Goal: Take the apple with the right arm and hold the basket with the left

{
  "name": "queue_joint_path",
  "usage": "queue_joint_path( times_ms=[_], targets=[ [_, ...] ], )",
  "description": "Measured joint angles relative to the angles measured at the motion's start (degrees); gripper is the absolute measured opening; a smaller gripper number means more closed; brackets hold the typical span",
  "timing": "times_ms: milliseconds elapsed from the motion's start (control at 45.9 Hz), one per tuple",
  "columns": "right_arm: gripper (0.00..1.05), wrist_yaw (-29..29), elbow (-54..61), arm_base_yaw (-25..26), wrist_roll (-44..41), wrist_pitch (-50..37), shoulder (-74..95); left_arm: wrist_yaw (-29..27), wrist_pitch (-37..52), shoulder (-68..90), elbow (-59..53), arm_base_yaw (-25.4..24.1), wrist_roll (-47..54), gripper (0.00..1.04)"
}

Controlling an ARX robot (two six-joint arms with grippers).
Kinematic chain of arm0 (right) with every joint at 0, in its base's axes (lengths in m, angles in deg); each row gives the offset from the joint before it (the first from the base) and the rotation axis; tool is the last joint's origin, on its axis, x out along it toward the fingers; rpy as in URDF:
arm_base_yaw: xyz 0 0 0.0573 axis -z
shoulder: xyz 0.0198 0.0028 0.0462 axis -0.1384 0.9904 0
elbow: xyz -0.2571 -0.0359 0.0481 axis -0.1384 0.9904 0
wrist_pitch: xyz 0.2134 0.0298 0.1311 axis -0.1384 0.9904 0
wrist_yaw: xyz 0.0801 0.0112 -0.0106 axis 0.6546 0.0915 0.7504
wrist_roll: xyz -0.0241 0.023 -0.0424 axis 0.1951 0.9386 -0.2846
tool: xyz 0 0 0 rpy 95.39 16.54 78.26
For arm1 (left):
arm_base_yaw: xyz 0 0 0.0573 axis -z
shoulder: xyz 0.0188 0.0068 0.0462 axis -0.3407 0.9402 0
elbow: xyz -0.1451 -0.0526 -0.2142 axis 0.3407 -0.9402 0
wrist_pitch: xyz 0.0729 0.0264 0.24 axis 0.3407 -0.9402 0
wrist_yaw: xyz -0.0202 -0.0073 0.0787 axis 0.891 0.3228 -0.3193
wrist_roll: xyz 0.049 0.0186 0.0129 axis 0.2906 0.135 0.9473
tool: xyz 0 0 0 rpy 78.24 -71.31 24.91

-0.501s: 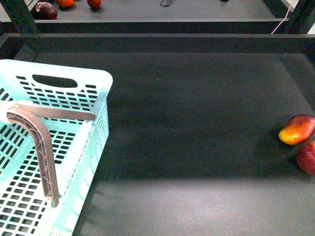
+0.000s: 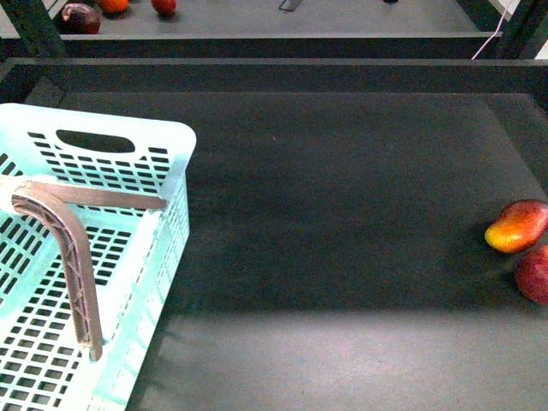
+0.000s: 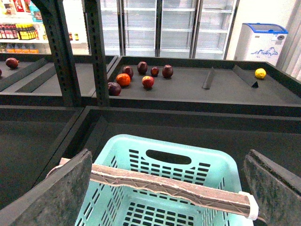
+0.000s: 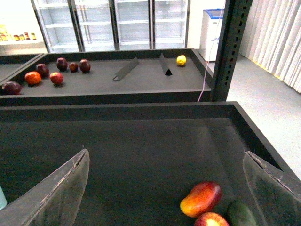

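Left end effector point(image 3: 167, 186) gapes released over the basket point(image 3: 188, 143), right end effector point(image 4: 167, 188) hangs unclenched near the apple point(image 4: 211, 220).

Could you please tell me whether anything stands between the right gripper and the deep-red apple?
Nothing visible lies between the open right gripper and the round deep-red apple; the elongated red-and-yellow mango sits close beyond it, a dark green item beside it.

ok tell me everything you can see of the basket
The basket is a pale turquoise plastic crate with slotted walls and floor and an oval handle cut-out in its far wall. It sits upright on the dark surface at the robot's left, partly cropped, no fruit visible inside. Its pinkish-brown handle reaches over its interior; contact with the left gripper unclear.
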Motion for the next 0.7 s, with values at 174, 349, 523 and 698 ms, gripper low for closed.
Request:
queue_joint_path(
  times_ms=[174, 349, 523, 698],
  targets=[
    [0.96, 0.0, 0.0, 0.0, 0.0, 0.0, 0.0, 0.0, 0.0, 0.0, 0.0, 0.0, 0.0, 0.98],
    [0.96, 0.0, 0.0, 0.0, 0.0, 0.0, 0.0, 4.6, -16.5, 9.2, 6.9, -0.8, -13.7, 0.98],
    [0.96, 0.0, 0.0, 0.0, 0.0, 0.0, 0.0, 15.4, -15.9, 23.8, 13.8, -8.5, -44.1, 0.98],
    [0.96, 0.0, 0.0, 0.0, 0.0, 0.0, 0.0, 15.0, -2.3, 42.7, 16.7, -9.5, -59.2, 0.98]
  ],
)
